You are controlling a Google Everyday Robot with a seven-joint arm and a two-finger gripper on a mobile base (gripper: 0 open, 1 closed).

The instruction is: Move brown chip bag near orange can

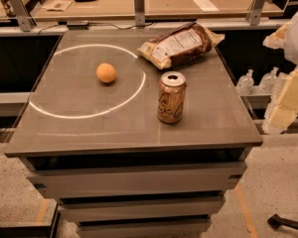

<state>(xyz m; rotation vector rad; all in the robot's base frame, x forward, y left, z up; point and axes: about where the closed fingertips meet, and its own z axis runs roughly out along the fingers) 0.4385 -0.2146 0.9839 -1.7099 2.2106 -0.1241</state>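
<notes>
Brown chip bag behind orange can, hand right

Grey table top marked with a thin white ring; a small round orange fruit lies inside the ring, just right of its centre. Below the top, stacked grey drawer fronts. Behind, a wooden counter with metal uprights and loose papers. At right, clear plastic bottles; speckled floor below
</notes>
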